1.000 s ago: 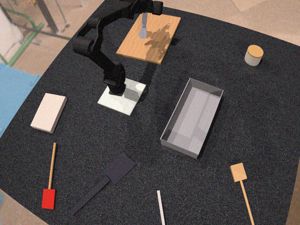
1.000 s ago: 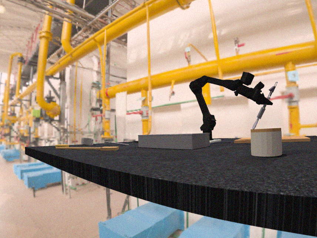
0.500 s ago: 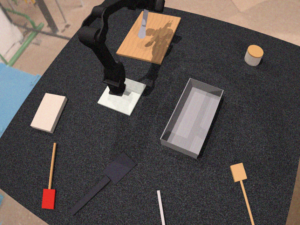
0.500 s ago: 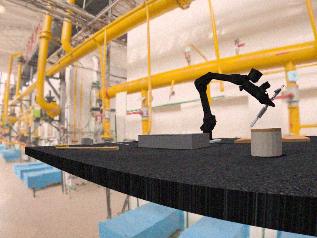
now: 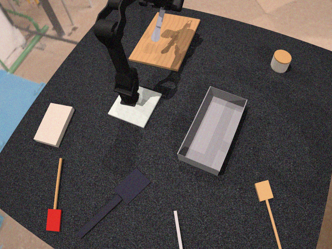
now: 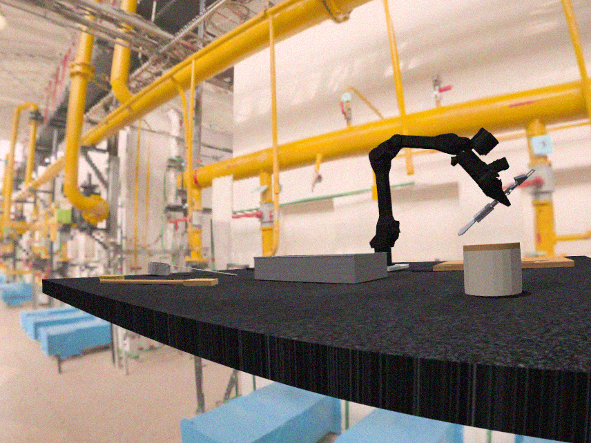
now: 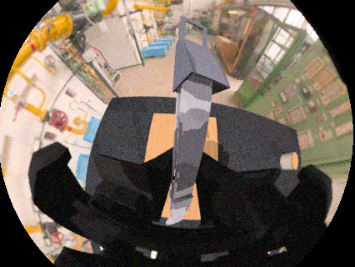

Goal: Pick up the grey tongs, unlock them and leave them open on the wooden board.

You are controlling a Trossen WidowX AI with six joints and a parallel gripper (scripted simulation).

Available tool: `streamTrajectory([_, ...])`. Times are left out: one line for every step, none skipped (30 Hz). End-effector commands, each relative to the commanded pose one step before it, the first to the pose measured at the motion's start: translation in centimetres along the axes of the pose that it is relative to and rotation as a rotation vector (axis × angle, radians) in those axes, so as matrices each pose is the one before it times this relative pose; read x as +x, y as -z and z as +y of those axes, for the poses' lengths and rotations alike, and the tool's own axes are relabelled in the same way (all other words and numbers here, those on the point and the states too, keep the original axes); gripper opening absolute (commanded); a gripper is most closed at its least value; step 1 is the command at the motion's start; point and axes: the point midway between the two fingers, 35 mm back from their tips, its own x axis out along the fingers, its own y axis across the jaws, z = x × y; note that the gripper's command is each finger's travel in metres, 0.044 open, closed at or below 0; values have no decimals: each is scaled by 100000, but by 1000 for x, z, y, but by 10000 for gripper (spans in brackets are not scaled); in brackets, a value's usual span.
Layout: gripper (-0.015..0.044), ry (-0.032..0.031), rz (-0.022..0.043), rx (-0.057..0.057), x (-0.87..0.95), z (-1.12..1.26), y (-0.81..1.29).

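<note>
From the top view, the surface (image 5: 241, 112) is a dark speckled tabletop, raised well above a pale tan floor, with a blue block and green railing off its left edge. A wooden board (image 5: 166, 40) lies toward the far side; the roasting tin (image 5: 187, 134), grey and open, sits near the middle with nothing across it. Around them lie a pale slab (image 5: 53, 124), a lidded grey jar (image 5: 280, 61), a red-headed spatula (image 5: 54, 201), a dark flat spatula (image 5: 115, 198), a thin white stick (image 5: 178, 229) and a tan-headed spatula (image 5: 268, 206). The arm rises from a white base plate (image 5: 136, 109). The claw (image 5: 161, 8) is at the top edge of the picture, and the grey tongs (image 5: 157, 28) hang from it above the board, tips slanting toward the near side, casting a shadow on the wood.

From the exterior view, the room is an industrial hall with yellow pipes along cream walls and blue blocks on the floor. The arm reaches out over the board (image 6: 544, 262), and the claw (image 6: 503, 192) is closed narrowly on the tongs (image 6: 487, 207) around their middle. The tongs are tilted, hinge end up and to the right, tips down and to the left, well above the board and not touching it. The jar (image 6: 492, 269) stands in front.

From the wrist view, the tongs (image 7: 191, 128) run up the middle of the picture between the dark claw fingers, arms together, with the board (image 7: 161, 139) and the surface (image 7: 250, 139) beyond.
</note>
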Motion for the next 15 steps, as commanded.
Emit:
streamTrajectory([-150, 346, 3636, -295, -70, -25, -478])
streamTrajectory([-150, 6, 1318, 2, 48, 2, 4])
streamTrajectory([-150, 6, 1319, 1, 46, 2, 6])
streamTrajectory([-150, -9, 1286, 22, 47, 6, 5])
streamTrajectory([-150, 8, 1318, -2, 43, 2, 9])
streamTrajectory([-150, 8, 1320, -4, 41, 2, 10])
streamTrajectory([-150, 13, 1321, 10, 42, 2, 11])
streamTrajectory([-150, 9, 1320, -7, 38, 2, 13])
streamTrajectory([-150, 9, 1320, -8, 36, 2, 15])
streamTrajectory([-150, 10, 1321, -9, 35, 3, 17])
streamTrajectory([-150, 10, 1321, -11, 33, 3, 18])
streamTrajectory([-150, 10, 1321, -12, 32, 3, 20])
streamTrajectory([-150, 11, 1321, -13, 30, 3, 21])
streamTrajectory([-150, 11, 1321, -15, 29, 3, 23])
streamTrajectory([-150, 11, 1321, -16, 27, 3, 25])
